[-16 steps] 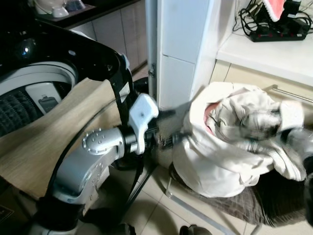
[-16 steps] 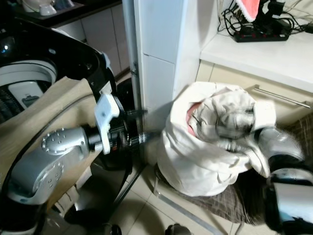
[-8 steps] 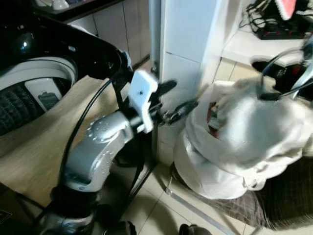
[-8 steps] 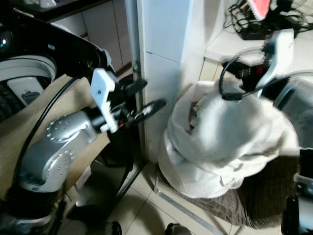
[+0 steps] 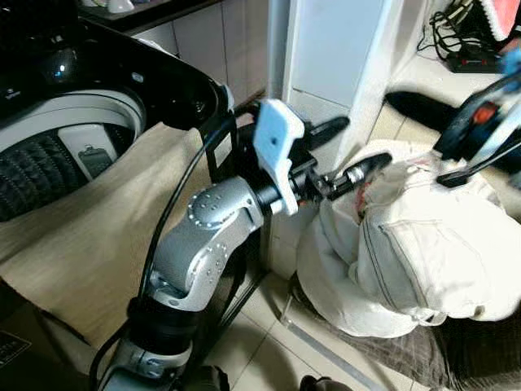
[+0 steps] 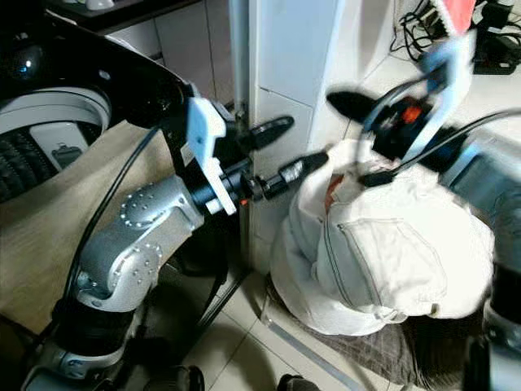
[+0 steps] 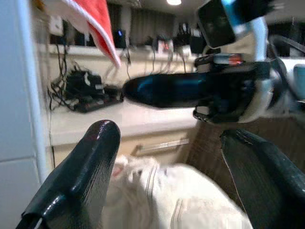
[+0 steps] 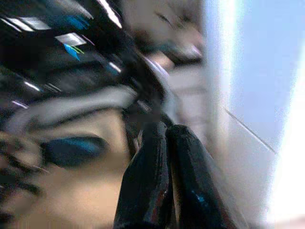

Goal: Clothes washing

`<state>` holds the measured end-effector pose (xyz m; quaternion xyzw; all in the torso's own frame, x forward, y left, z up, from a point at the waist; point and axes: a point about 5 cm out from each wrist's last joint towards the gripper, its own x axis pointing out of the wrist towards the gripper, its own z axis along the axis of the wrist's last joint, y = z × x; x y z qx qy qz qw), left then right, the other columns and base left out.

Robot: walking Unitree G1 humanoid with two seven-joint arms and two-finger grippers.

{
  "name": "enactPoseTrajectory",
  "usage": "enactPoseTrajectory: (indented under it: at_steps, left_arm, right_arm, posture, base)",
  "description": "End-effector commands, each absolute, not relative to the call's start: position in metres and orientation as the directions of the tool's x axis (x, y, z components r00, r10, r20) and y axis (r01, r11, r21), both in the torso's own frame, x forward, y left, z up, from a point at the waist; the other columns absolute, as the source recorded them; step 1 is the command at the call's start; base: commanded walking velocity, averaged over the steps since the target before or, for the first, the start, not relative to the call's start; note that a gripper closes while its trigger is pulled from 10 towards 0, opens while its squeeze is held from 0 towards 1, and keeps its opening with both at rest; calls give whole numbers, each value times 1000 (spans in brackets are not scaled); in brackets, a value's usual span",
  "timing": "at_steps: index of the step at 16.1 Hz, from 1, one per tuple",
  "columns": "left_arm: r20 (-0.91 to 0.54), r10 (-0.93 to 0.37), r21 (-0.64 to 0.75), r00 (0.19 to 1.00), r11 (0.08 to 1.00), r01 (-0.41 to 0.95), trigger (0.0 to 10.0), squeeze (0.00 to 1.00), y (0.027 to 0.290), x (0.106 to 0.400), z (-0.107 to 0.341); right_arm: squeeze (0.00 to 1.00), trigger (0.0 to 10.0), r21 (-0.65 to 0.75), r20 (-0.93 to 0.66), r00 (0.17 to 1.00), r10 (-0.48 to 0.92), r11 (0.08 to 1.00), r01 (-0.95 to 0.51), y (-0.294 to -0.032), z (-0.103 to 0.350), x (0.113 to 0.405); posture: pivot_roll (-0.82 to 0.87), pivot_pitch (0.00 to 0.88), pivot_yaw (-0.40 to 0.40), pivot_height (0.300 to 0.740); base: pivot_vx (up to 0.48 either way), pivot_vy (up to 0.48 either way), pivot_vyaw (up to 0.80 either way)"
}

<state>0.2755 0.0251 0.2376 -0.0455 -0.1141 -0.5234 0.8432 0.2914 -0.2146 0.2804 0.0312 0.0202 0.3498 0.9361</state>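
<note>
Resting on a brown checked cushion (image 5: 456, 350) was the heap of white cotton clothes (image 5: 407, 261) | left pincer (image 5: 342, 151) hovered fingers apart by its upper edge | right pincer (image 8: 167, 181) fingers together, beyond, above the heap

From my seat, the washing machine (image 5: 57, 130) sits at my left with a cloth (image 5: 89, 236) draped over its front edge. To its right stands a pillar (image 5: 334, 73). The pile of clothes (image 5: 423, 261) rests on a cushioned chair, right of the pillar — behind it the worktop (image 5: 415, 69) carries a power strip (image 5: 480, 59). My left gripper (image 5: 346, 151) reaches between machine and pile, jaws spread; my right gripper (image 8: 167, 157) hangs above the pile.
</note>
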Motion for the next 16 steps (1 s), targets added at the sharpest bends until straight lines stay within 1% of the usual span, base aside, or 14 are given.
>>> enactPoseTrajectory:
  at_steps: [1, 2, 3, 4, 5, 6, 7, 9, 10, 13, 16]
  left_arm:
    - [189, -877, 70, 443, 462, 884, 10000, 0, 30, 277, 229]
    - [124, -882, 93, 455, 467, 879, 10000, 0, 38, 277, 219]
    - [93, -886, 97, 455, 463, 881, 10000, 0, 42, 277, 215]
    - [36, -894, 108, 446, 447, 888, 10000, 0, 51, 274, 207]
    - [19, -894, 107, 447, 447, 888, 10000, 0, 54, 273, 205]
    - [1, -899, 106, 438, 436, 894, 10000, 0, 57, 271, 203]
    - [-9, -902, 108, 432, 428, 897, 10000, 0, 57, 270, 202]
    - [-69, -918, 106, 390, 382, 918, 10000, 0, 58, 266, 195]
    - [-75, -919, 105, 387, 379, 919, 10000, 0, 59, 265, 194]
    - [-78, -906, 106, 417, 408, 907, 10000, 0, 64, 268, 194]
    - [-90, -904, 106, 417, 408, 907, 10000, 0, 67, 268, 193]
  right_arm:
    - [0, 10000, 38, -67, 817, 573, 820, -572, -221, 272, 296]
    - [63, 10000, 34, -146, 869, 473, 880, -474, -228, 256, 300]
    - [1000, 10000, 19, -205, 889, 410, 910, -415, -232, 245, 302]
    - [1000, 10000, -76, -333, 902, 274, 946, -316, -240, 220, 301]
    - [1000, 10000, -110, -371, 901, 226, 952, -285, -243, 211, 301]
    - [1000, 10000, -102, -382, 902, 202, 961, -259, -245, 206, 301]
    - [1000, 10000, -101, -386, 902, 194, 963, -250, -245, 205, 301]
    - [1000, 10000, -93, -407, 898, 168, 970, -223, -250, 199, 305]
    - [1000, 10000, -97, -409, 898, 163, 971, -220, -251, 199, 305]
    - [1000, 10000, -110, -439, 883, 168, 965, -238, -249, 196, 307]
    - [1000, 10000, -116, -447, 877, 174, 961, -250, -249, 196, 309]
  posture:
    - [-75, 54, 30, 740]
    - [-73, 51, 28, 740]
    - [-73, 51, 28, 740]
    - [-69, 49, 28, 740]
    - [-65, 48, 27, 740]
    - [-65, 48, 27, 740]
    - [-65, 48, 27, 740]
    - [-63, 47, 31, 740]
    - [-63, 47, 31, 740]
    - [-61, 48, 30, 740]
    - [-60, 49, 27, 740]
  base:
    - [0, 0, 0]
    - [0, 0, 0]
    - [0, 0, 0]
    - [0, 0, 0]
    - [0, 0, 0]
    - [0, 0, 0]
    - [0, 0, 0]
    - [0, 0, 0]
    - [0, 0, 0]
    - [0, 0, 0]
    - [0, 0, 0]
